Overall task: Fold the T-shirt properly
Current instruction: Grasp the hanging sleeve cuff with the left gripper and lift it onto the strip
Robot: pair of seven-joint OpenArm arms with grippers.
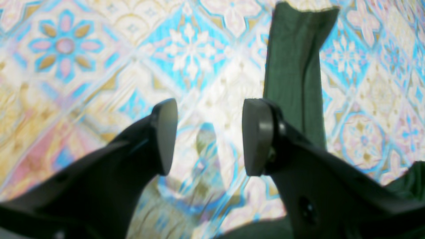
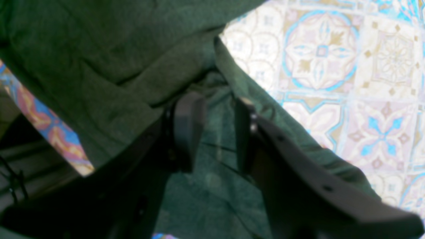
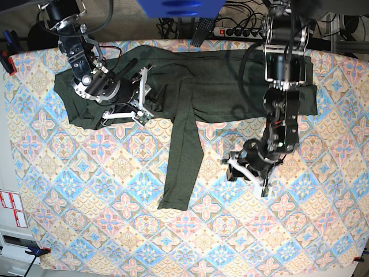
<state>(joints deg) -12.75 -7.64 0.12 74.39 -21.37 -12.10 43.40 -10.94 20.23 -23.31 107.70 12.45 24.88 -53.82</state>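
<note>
T-shirt (image 3: 190,98) is barely folded, one sleeve (image 3: 181,167) dangling down; my right gripper (image 2: 212,132) and left gripper (image 1: 209,136) both sit spread, holding nothing.

We saw the base view bright and evenly lit, with only short soft shadows under the arms and no strong glare on the patterned cloth (image 3: 115,231). Both wrist views were soft and a little blurred, and the pale tiles looked washed out where light fell on them. In the right wrist view the T-shirt (image 2: 99,59) was dim and grainy, and the near fingers (image 2: 189,126) were out of focus.
</note>
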